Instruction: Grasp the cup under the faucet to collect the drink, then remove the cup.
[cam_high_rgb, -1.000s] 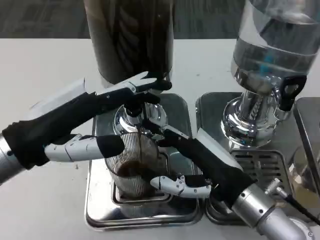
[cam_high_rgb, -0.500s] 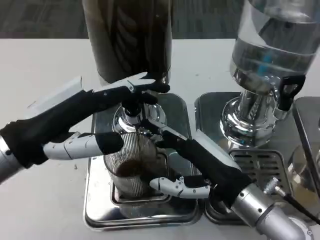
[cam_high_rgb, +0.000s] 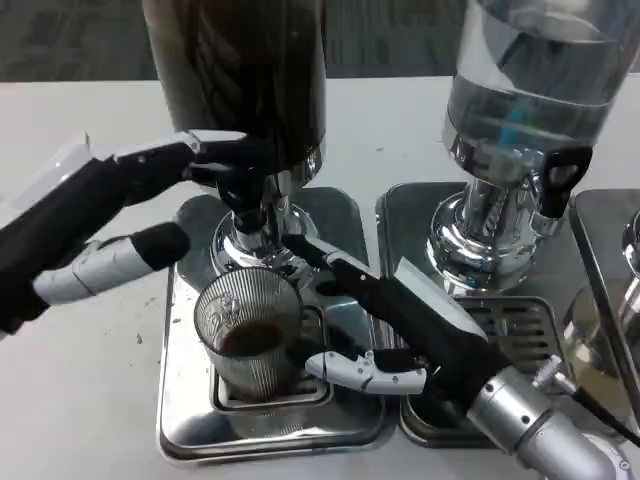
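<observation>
Head view
Right hand (cam_high_rgb: 400, 330): reaching in from 4 o'clock, open beside the cup, one finger along its far rim, another low against its wall at 3 o'clock; not holding it.
Left hand (cam_high_rgb: 130, 215): coming in from 9 o'clock, fingers spread, upper ones up at the tap handle (cam_high_rgb: 235, 160), touch itself hard to confirm; nothing carried.
Cup (cam_high_rgb: 248, 335): ribbed clear tumbler, upright on the drip tray (cam_high_rgb: 190, 420), just at 6 o'clock of the faucet (cam_high_rgb: 255, 235); shallow dark drink in the bottom.
Handling: probably light with so little inside, stiff, smooth between the ribs, so likely slippery; breakable if glass, material not certain. Best taken mid-wall on opposite sides, kept upright.
Edges: raised tray lip all round; faucet spout close above the rim at 12 o'clock; dark dispenser (cam_high_rgb: 235, 70) behind; clear dispenser (cam_high_rgb: 520, 110) and its base at 2 o'clock.
Open room: bare white table (cam_high_rgb: 80, 400) toward 6 and 8 o'clock; exit low and toward 6 o'clock looks safest, lifting over the lip.
</observation>
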